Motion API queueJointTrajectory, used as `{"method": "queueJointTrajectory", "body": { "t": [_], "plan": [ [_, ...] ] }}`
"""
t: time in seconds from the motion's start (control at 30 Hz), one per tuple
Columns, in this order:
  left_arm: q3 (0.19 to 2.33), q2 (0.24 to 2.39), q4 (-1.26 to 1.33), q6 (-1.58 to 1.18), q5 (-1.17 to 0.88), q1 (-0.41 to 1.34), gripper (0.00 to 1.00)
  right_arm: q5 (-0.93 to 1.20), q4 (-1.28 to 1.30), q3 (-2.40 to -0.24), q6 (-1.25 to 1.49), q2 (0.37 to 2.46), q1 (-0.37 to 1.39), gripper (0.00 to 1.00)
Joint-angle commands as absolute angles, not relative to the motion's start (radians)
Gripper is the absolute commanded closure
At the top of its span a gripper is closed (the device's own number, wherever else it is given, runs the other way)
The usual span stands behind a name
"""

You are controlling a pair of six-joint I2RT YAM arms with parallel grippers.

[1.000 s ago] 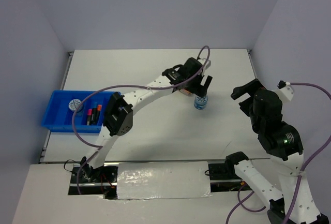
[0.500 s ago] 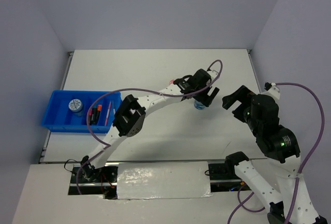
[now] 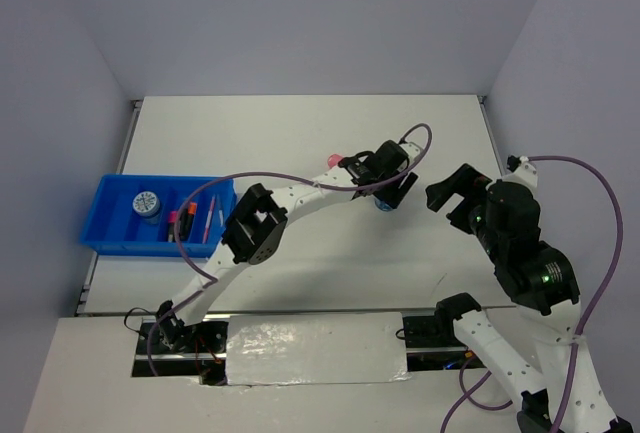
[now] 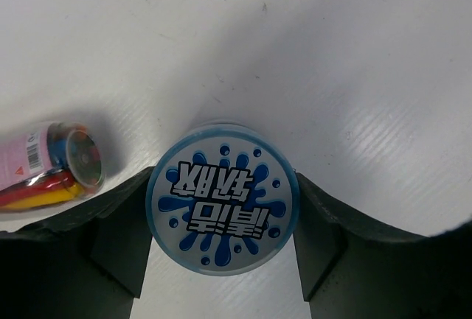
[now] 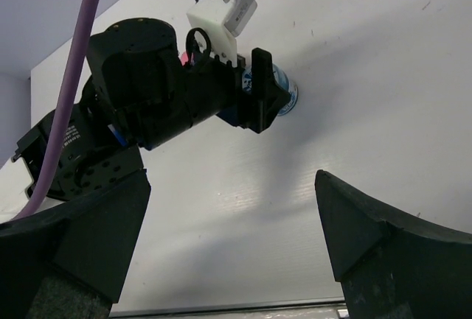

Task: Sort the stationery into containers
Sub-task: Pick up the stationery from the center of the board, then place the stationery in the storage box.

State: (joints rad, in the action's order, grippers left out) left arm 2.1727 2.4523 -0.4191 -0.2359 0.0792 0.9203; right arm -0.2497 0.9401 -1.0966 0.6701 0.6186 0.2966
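Your left gripper (image 4: 225,186) straddles the blue-white tub (image 4: 222,199) mid-table, jaws snug on its sides, probably for the trip to the blue tray (image 3: 102,215). Your right gripper (image 5: 231,179) hangs wide open and empty, clear of the way.

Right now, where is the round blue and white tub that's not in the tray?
Left wrist view: the round blue-white plastic tub sits on the white table between the fingers of the left claw, the pink capsule-shaped case close beside it.

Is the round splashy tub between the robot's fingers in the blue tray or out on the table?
Out. The tub stands upright on the white table, between the fingers of the left gripper, far from the blue tray.
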Motion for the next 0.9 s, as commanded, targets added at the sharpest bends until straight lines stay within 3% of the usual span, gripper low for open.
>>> {"method": "queueJointTrajectory", "body": {
  "t": [0.0,0.23,0.37,0.43,0.53,0.63,0.87],
  "plan": [
    [2.16,2.324,-0.417,-0.229,0.161,0.923,1.0,-0.247,0.877,-1.12,0.643,0.626,0.293,0.0],
    [1.962,1.886,-0.559,-0.378,0.5,0.818,1.0,-0.197,0.801,-1.086,0.615,0.643,0.295,0.0],
    [1.899,1.72,-1.022,-0.708,0.643,0.562,1.0,-0.152,0.746,-1.055,0.623,0.679,0.295,0.0],
    [1.818,1.651,-1.101,-0.848,0.681,0.439,1.0,-0.13,0.712,-1.055,0.621,0.707,0.296,0.0],
    [1.564,1.437,-1.1,-0.916,0.684,0.301,1.0,-0.085,0.681,-1.071,0.6,0.756,0.296,0.0],
    [1.45,1.327,-1.098,-0.933,0.66,0.16,1.0,-0.046,0.663,-1.098,0.589,0.819,0.296,0.0],
    [1.229,1.212,-0.996,-0.844,0.614,-0.084,1.0,0.029,0.603,-1.098,0.588,0.854,0.305,0.0]
  ]
}}
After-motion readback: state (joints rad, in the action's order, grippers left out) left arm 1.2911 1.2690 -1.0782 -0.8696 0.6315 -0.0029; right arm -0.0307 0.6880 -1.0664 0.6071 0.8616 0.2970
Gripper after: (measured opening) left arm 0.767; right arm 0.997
